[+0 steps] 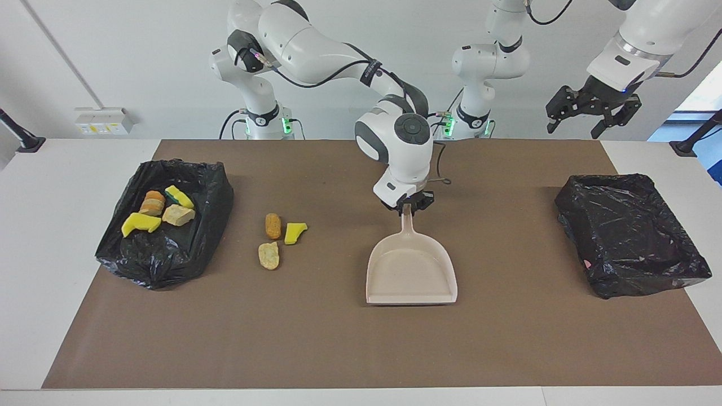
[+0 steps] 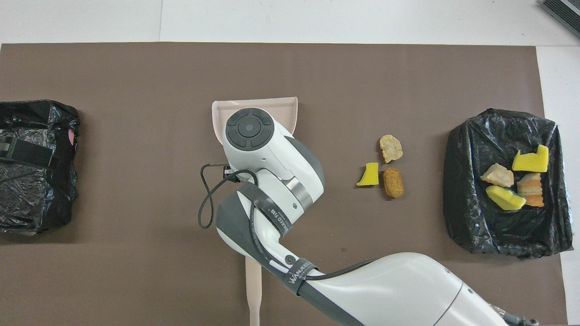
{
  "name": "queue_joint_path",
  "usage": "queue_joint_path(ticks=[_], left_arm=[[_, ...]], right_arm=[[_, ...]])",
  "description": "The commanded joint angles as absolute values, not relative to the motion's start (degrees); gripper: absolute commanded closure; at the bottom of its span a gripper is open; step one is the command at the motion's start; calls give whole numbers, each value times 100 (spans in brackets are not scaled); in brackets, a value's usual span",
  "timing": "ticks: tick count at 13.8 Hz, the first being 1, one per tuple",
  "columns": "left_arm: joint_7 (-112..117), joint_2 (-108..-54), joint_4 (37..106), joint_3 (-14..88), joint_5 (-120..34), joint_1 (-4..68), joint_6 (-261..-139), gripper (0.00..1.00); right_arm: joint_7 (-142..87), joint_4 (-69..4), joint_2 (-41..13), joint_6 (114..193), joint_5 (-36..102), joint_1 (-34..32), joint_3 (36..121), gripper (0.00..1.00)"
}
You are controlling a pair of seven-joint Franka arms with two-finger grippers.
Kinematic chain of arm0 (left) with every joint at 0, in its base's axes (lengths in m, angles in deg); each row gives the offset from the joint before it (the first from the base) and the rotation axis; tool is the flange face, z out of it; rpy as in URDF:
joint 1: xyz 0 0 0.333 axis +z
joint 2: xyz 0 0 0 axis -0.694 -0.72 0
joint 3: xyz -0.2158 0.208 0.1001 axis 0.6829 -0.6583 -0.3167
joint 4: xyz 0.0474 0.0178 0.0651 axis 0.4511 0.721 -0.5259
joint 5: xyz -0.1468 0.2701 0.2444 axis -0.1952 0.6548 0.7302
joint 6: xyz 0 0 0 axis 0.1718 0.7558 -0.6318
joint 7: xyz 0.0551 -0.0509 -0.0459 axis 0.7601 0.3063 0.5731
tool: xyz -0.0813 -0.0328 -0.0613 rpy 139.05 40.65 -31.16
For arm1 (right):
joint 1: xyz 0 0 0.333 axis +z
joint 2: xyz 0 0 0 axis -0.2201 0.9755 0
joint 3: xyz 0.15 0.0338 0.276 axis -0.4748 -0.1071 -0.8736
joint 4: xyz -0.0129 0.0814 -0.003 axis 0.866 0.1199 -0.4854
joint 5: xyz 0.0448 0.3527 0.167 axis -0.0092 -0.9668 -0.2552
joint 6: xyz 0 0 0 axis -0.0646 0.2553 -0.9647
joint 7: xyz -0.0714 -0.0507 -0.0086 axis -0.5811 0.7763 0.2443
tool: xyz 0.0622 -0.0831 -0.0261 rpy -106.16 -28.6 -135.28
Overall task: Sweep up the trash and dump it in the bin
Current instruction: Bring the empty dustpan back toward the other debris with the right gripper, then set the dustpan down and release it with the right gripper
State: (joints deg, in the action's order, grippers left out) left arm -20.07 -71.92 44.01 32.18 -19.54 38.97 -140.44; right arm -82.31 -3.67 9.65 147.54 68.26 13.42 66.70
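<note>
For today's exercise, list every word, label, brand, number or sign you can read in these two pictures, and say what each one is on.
"WANJEED", or something close: white lettering on the dark band around the right arm, overhead view; the letters are small, so the spelling is uncertain.
Shorter white print on a second band higher up the arm: too small to read.
No other readable text.

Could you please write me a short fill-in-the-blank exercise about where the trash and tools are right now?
1. The right gripper is shut on the handle of the ____.
2. The number of trash scraps lying loose on the brown mat is ____.
3. The bin at the right arm's end of the table holds ____ scraps.
4. The left gripper hangs in the air, open and holding ____.

Missing words: dustpan; three; four; nothing
</note>
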Motion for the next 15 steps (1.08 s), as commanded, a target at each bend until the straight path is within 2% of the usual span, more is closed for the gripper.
queue_joint_path(ticks=[1, 7, 8, 9, 15], left_arm=[[-2011, -7110, 4427, 3262, -1941, 3894, -13936, 0], [-2020, -7101, 4436, 3262, -1941, 3894, -13883, 0], [-2029, -7101, 4427, 3262, -1941, 3902, -13901, 0], [-2046, -7101, 4436, 3262, -1941, 3902, -13918, 0], [-2117, -7075, 4497, 3271, -1941, 3955, -14006, 0]], right_arm=[[-8304, -244, 1069, 14829, 6784, 1330, 6680, 100], [-8049, -333, 1052, 14847, 6907, 1287, 6680, 100], [-7970, -333, 1060, 14855, 6907, 1252, 6680, 54], [-7813, -333, 1060, 14847, 6916, 1251, 6680, 1], [-7671, -341, 639, 14514, 6784, 1163, 6671, 0]])
